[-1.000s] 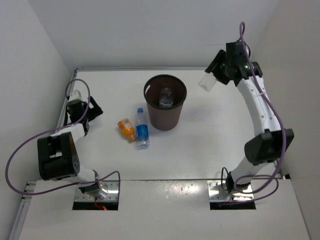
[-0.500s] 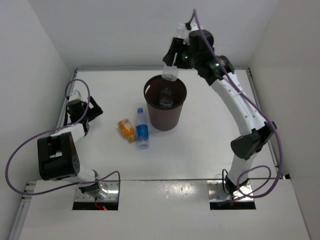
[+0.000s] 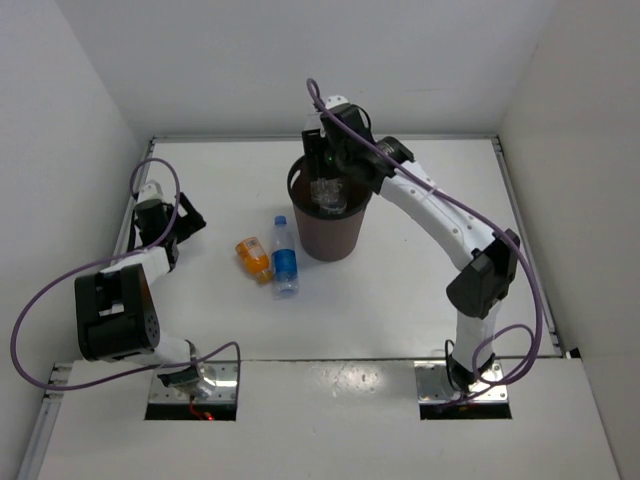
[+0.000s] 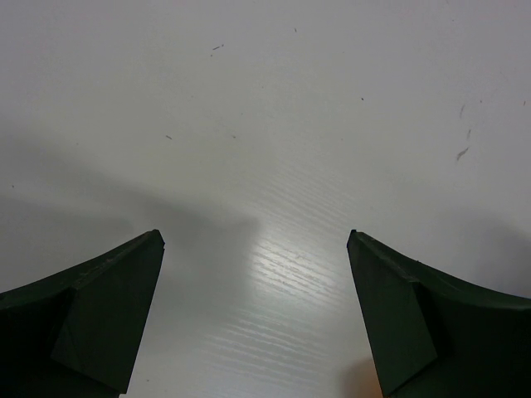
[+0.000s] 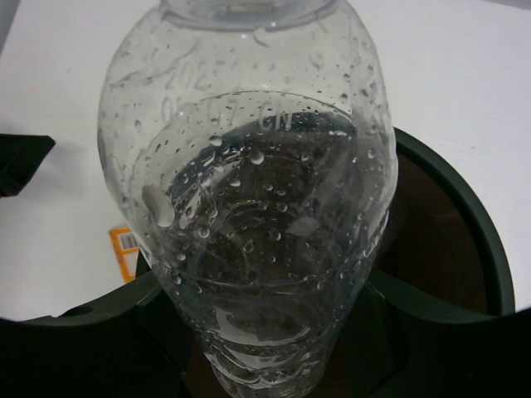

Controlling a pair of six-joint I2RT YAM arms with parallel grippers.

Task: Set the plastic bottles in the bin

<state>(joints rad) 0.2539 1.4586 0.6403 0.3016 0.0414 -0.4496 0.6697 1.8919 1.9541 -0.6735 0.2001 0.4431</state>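
Observation:
My right gripper is shut on a plain clear bottle and holds it over the mouth of the dark brown bin. In the right wrist view this bottle, beaded with droplets, fills the frame between my dark fingers, with the bin's rim behind it. A stubby orange bottle and a clear blue-labelled bottle lie on the table just left of the bin. My left gripper rests far left, open, with nothing between its fingers.
White walls close in the table on the left, back and right. A grey strip runs along the table's left edge. Purple cables loop off both arms. The left wrist view shows white table and a bit of the orange bottle.
My right arm has swung from the back right corner leftward, carrying the clear bottle to above the bin's mouth. The left arm and the two lying bottles have not moved.

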